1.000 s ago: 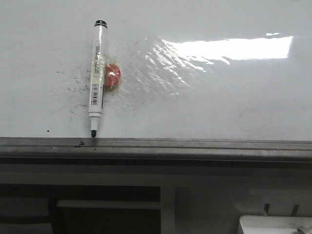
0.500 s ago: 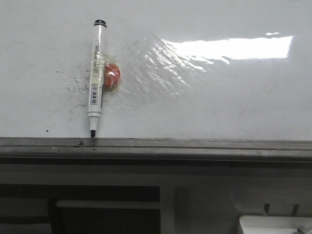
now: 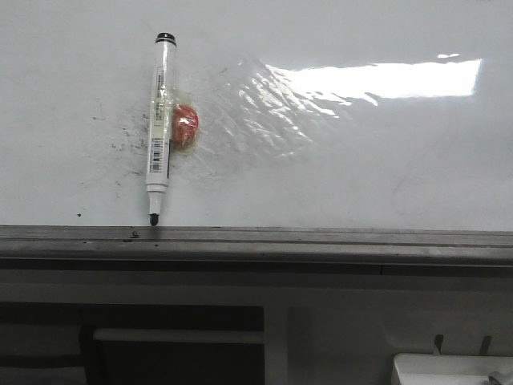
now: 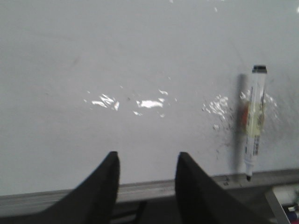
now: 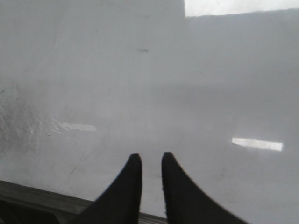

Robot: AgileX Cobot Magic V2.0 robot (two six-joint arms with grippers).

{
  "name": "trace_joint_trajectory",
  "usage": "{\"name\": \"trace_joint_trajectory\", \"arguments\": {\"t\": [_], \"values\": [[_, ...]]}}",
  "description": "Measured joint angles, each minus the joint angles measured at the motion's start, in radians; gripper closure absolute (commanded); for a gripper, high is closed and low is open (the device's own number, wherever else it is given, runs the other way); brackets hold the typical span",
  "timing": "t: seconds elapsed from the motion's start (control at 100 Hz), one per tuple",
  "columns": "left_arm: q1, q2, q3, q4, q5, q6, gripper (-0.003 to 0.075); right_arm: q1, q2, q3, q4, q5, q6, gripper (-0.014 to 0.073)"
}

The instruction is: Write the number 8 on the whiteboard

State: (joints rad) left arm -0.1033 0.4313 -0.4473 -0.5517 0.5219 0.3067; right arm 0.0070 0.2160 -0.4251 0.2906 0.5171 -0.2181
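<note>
The whiteboard (image 3: 377, 152) fills the front view, glossy white with glare and black specks on its left part. No number 8 shows on it in any view. A black-capped white marker (image 3: 159, 128) lies against the board, tip down on the grey ledge (image 3: 321, 241), with a red lump (image 3: 185, 125) under clear tape at its side. The marker also shows in the left wrist view (image 4: 252, 126). My left gripper (image 4: 147, 158) is open and empty, facing bare board beside the marker. My right gripper (image 5: 150, 158) is all but closed, nothing in it, over bare board (image 5: 187, 93).
The ledge runs along the board's near edge and also shows in the left wrist view (image 4: 140, 190). Below it is the grey robot base with dark openings (image 3: 176, 321). A white tray corner (image 3: 449, 370) sits at the lower right.
</note>
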Motion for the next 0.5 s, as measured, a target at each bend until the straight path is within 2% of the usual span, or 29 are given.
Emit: {"name": "trace_joint_trajectory", "arguments": {"t": [0.06, 0.1, 0.26, 0.41, 0.5], "values": [[-0.049, 0.062, -0.01, -0.002, 0.009, 0.014, 0.0279, 0.014, 0.008, -0.006, 0.0, 0.004, 0.0, 0.0199], [-0.094, 0.104, -0.015, -0.012, 0.009, 0.028, 0.0288, 0.029, 0.01, -0.006, -0.002, 0.009, 0.0, 0.0182], [-0.297, 0.247, -0.024, -0.09, -0.078, 0.083, 0.0333, 0.097, 0.014, -0.006, -0.004, 0.011, 0.0, 0.0195], [-0.482, 0.382, -0.028, -0.118, -0.244, 0.096, 0.0333, 0.122, 0.04, -0.01, -0.004, 0.011, 0.0, 0.0195], [-0.555, 0.453, -0.028, -0.125, -0.347, 0.097, 0.0333, 0.124, 0.05, -0.01, -0.004, 0.011, 0.0, 0.0195]]}}
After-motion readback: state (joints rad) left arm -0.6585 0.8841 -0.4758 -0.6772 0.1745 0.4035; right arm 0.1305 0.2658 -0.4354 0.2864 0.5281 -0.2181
